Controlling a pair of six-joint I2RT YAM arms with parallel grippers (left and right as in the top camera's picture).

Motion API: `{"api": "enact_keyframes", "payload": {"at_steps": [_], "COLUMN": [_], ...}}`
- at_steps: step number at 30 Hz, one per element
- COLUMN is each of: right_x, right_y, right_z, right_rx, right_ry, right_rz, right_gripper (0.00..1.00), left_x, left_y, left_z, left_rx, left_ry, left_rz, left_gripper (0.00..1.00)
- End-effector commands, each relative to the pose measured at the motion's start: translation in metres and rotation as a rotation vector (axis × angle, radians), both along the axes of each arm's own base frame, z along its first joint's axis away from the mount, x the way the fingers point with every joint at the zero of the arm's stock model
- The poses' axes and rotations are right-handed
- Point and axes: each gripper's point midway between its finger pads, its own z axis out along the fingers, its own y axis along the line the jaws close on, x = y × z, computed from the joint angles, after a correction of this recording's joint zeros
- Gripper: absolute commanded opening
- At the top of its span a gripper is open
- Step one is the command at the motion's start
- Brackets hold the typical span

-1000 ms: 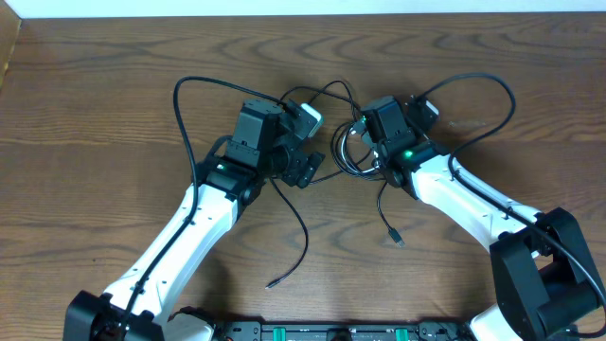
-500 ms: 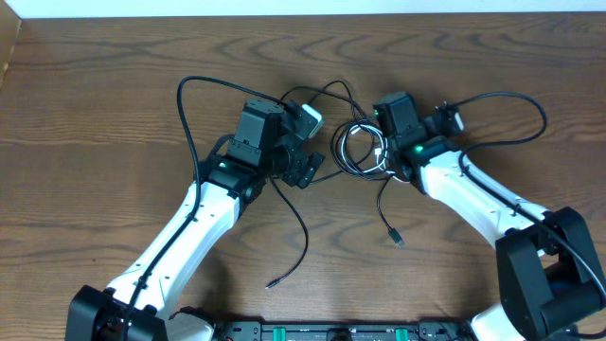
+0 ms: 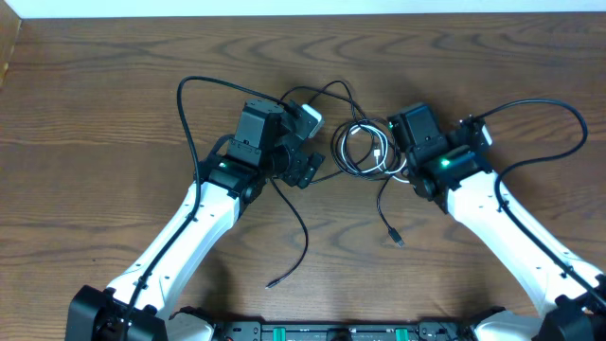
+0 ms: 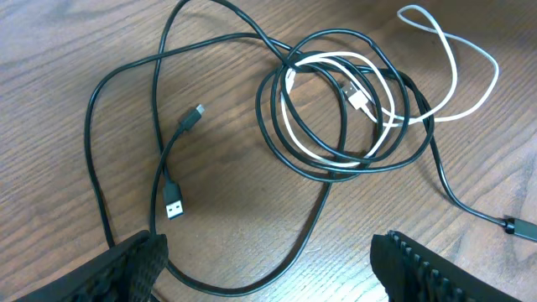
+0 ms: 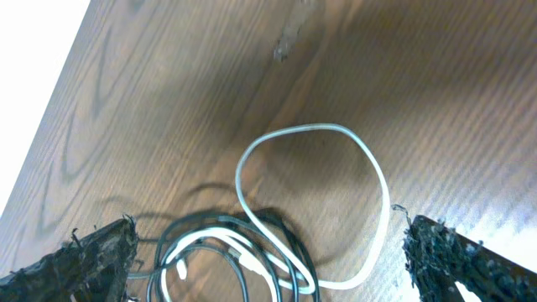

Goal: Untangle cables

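The cables (image 3: 360, 150) lie as a small coil of black and white cords in the middle of the table. My left gripper (image 3: 305, 169) is just left of the coil and my right gripper (image 3: 402, 142) just right of it. In the left wrist view the coil (image 4: 344, 109) lies ahead of the open left gripper (image 4: 268, 281), and one slack black cord (image 4: 252, 285) curves across the gap without being pinched. In the right wrist view the right gripper (image 5: 268, 268) is open above the coil (image 5: 226, 260) and a white loop (image 5: 310, 134), holding nothing.
One black cord runs down from the coil to a plug (image 3: 396, 239); another trails to an end (image 3: 270, 282) near the front. Two loose black plugs (image 4: 174, 204) lie left of the coil. The arms' thicker cords (image 3: 185, 95) arch over the table.
My right arm has drawn back to the right, uncovering the coil that it stood over. The left arm and the cables have not moved.
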Motion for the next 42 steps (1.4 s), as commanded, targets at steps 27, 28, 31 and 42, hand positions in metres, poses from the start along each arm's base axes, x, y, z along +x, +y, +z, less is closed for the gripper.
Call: {"api": "enact_keyframes", "payload": {"at_steps": [27,28,31,42], "right_x": [-0.015,-0.016,-0.015,-0.006], "right_y": [0.012,0.012,0.012,0.016], "right_z": [-0.078,-0.081,-0.090,-0.107], "right_rx": [-0.106,-0.111,-0.121,-0.111], "right_ry": [0.134,0.141,0.156,0.153], "right_rz": [-0.122,-0.122,-0.122,-0.122], "right_gripper": [0.99,0.99,0.96,0.72], "left_x": [-0.001,-0.001,-0.001,-0.002], "left_y": [0.001,0.001,0.001,0.001], "left_z": [-0.002,-0.002,-0.002,-0.003], "left_rx": [0.016,0.016,0.017,0.018], "left_ry": [0.005,0.005,0.005,0.009], "left_rz": [-0.006,-0.006,-0.006,-0.006], "left_gripper": [0.83,0.84,0.83,0.83]}}
